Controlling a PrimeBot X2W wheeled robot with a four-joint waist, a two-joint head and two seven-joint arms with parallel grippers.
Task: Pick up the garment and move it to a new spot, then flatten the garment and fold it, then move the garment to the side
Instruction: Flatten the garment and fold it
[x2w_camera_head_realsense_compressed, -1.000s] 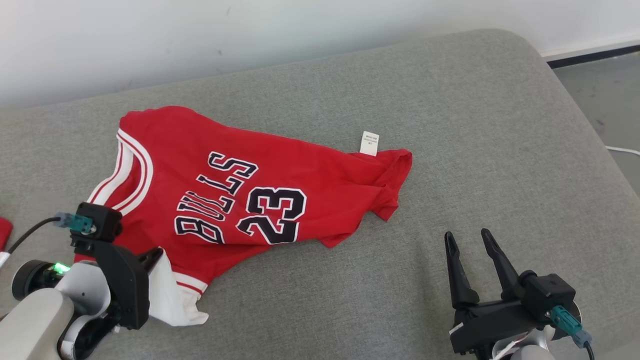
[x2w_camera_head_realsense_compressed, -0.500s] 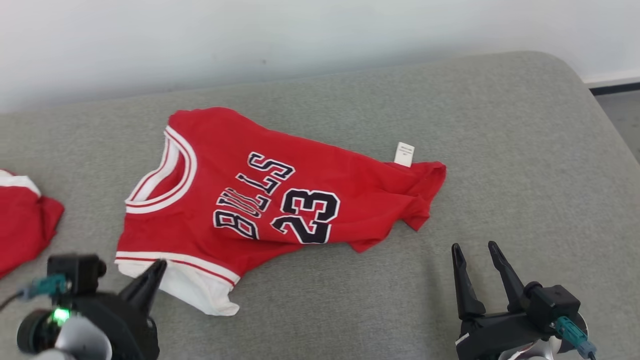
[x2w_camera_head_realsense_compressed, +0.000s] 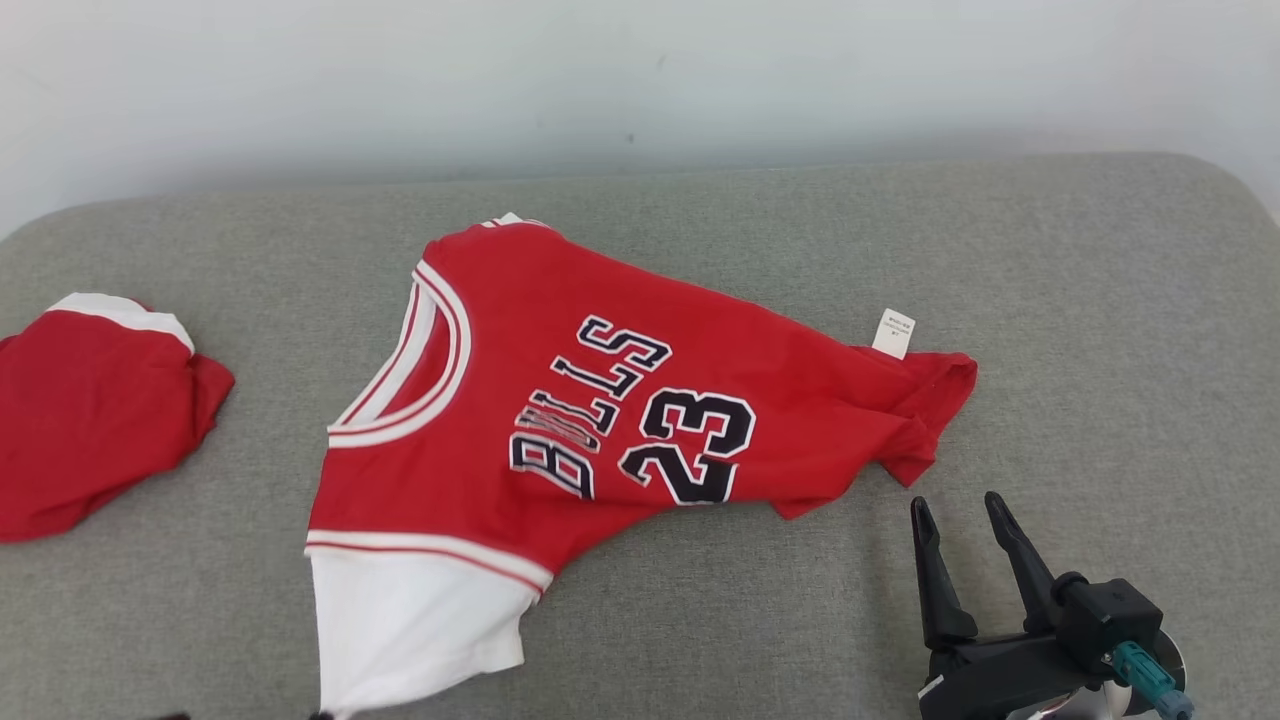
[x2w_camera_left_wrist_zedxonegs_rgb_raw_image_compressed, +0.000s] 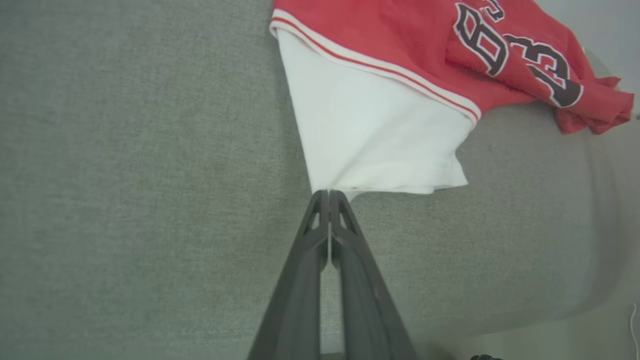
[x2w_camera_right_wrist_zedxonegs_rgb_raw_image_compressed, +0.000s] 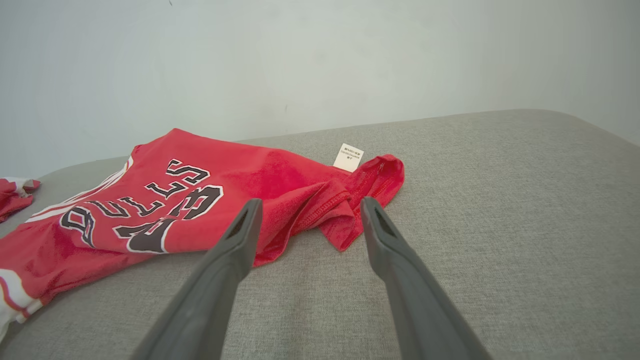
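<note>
- At the near edge of the grey woven upholstered cushion (x2w_camera_head_realsense_compressed: 1100, 330), the left gripper (x2w_camera_left_wrist_zedxonegs_rgb_raw_image_compressed: 328, 194) has its two dark fingers pressed together on the very corner of the white sleeve (x2w_camera_left_wrist_zedxonegs_rgb_raw_image_compressed: 370, 130), which is drawn taut into a point.
- Near the cushion's near right corner, the right gripper (x2w_camera_head_realsense_compressed: 955, 505) stands with its jaws spread and empty, aimed at the rumpled hem.
- The red basketball jersey with black lettering (x2w_camera_head_realsense_compressed: 560, 400) lies across the cushion's middle, bunched beside its white care label (x2w_camera_head_realsense_compressed: 893, 333).
- The pinch takes only a sliver of cloth. A hard pull could slip it free, and hauling by one corner could skew the jersey.
- A second crumpled red cloth (x2w_camera_head_realsense_compressed: 90, 410) lies at the left edge. Dragging the jersey that way could tangle the two.
</note>
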